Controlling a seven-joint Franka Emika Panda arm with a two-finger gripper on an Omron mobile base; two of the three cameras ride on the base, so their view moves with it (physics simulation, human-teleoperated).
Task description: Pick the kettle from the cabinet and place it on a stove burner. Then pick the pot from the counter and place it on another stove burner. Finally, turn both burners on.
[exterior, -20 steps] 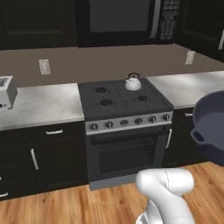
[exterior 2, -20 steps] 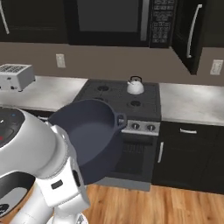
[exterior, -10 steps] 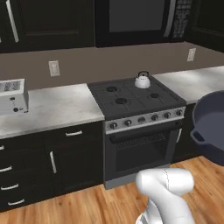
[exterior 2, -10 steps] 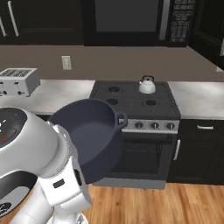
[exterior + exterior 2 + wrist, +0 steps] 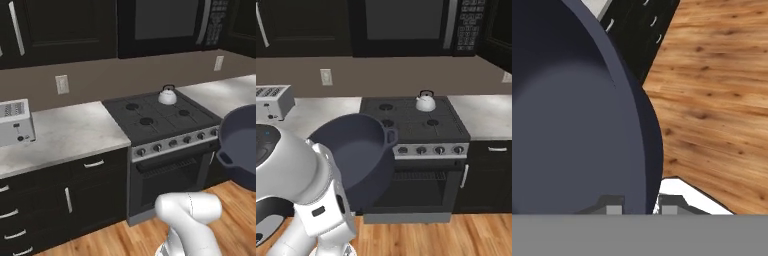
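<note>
One burner already carries the kettle [image 5: 425, 102], at the cooktop's rear, far ahead of the claw [image 5: 642, 204] and beyond it. Nearly closed, the claw pinches the rim of the pot [image 5: 353, 157], one finger inside the wall and one outside, holding it tilted in the air over the wooden floor [image 5: 722, 100]. From the claw, the free stove burners [image 5: 386, 107] lie forward and above the pot, left of the kettle.

Matt blue-grey pot [image 5: 353, 160], marbled stone counter [image 5: 65, 132], glossy wood floor [image 5: 717, 100]
</note>
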